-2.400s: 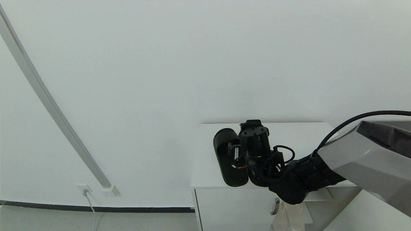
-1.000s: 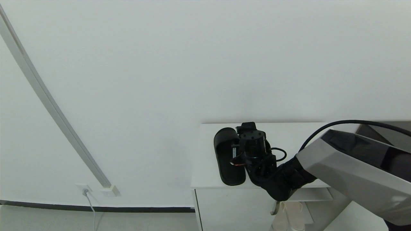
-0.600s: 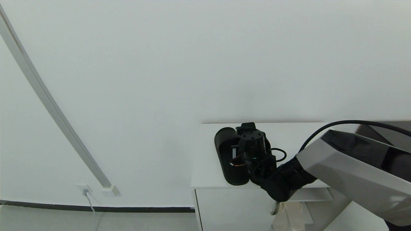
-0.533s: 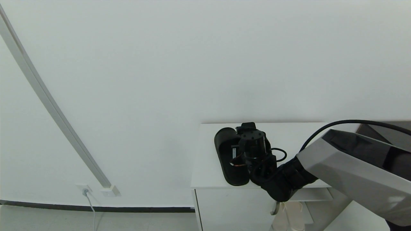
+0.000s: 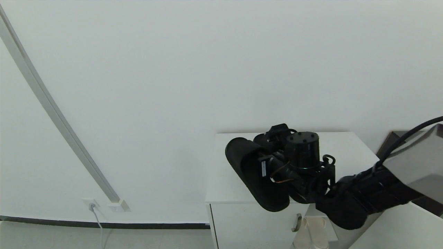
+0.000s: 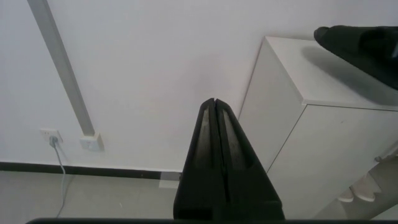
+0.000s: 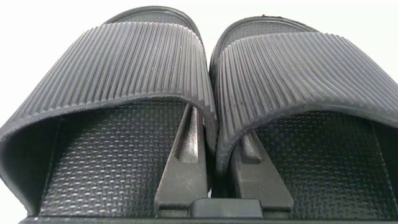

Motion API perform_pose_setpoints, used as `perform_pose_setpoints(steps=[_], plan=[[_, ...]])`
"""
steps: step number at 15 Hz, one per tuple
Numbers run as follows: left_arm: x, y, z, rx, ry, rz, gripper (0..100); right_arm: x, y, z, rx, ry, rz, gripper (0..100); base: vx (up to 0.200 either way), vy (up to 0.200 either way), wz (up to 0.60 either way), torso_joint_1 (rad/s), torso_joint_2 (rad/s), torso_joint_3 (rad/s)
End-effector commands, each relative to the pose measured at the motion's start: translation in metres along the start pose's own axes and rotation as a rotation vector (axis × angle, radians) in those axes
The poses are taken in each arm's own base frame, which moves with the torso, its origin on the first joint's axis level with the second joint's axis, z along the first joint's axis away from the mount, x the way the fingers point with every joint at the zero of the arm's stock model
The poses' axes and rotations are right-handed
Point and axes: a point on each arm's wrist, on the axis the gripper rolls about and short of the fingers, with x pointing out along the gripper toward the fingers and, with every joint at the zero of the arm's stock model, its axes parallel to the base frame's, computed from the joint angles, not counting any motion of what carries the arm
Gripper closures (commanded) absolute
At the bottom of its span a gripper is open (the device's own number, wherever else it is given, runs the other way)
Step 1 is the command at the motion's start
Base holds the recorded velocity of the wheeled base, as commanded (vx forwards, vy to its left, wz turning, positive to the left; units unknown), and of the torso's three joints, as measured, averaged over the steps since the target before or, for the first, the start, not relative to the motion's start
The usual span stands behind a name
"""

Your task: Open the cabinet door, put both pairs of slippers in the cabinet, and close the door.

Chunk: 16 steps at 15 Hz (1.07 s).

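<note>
Hanging tilted over the front edge of the white cabinet (image 5: 238,221) top, the pair of black slippers (image 5: 258,176) sits side by side in the right gripper (image 7: 216,163), whose fingers clench the two inner walls together. A pale pair of slippers (image 5: 313,233) stands on a lower shelf inside. The left gripper (image 6: 214,124), clenched on nothing, hovers out in front of the cabinet, far from the wall socket (image 5: 90,204).

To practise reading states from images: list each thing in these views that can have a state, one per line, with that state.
right gripper: shut on the black slippers, one finger inside each.
black slippers: gripped together, tilted, heels past the cabinet's front edge.
left gripper: shut, empty.
cabinet: open at its right side.
white slippers: inside the cabinet.
wall plug: plugged in.
</note>
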Motion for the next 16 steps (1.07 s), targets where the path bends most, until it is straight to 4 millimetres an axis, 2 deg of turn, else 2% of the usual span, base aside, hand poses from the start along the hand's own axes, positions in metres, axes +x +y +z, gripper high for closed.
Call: perform_pose_setpoints(steps=[1,3,10,14,16], plan=[[0.0,0.0,0.0,0.001,0.001,0.001,100,-0.051,-0.011,0.015,-0.011,-0.007,0.141,100,0.0,0.0,0.0,0.0,0.0,0.0],[0.0,0.0,0.0,0.005,0.001,0.001,100,-0.064,-0.013,0.017,-0.012,-0.009,0.209,100,0.0,0.0,0.0,0.0,0.0,0.0],[0.0,0.0,0.0,0.002,0.0,0.002,100,-0.06,-0.01,0.002,-0.05,0.036,0.211,100,0.0,0.0,0.0,0.0,0.0,0.0],[0.0,0.0,0.0,0.002,0.001,-0.001,100,-0.06,-0.009,0.002,-0.051,0.037,0.212,100,0.0,0.0,0.0,0.0,0.0,0.0],[0.0,0.0,0.0,0.001,0.001,-0.001,100,-0.061,-0.009,0.002,-0.051,0.036,0.212,100,-0.2,0.0,0.0,0.005,0.0,0.005]])
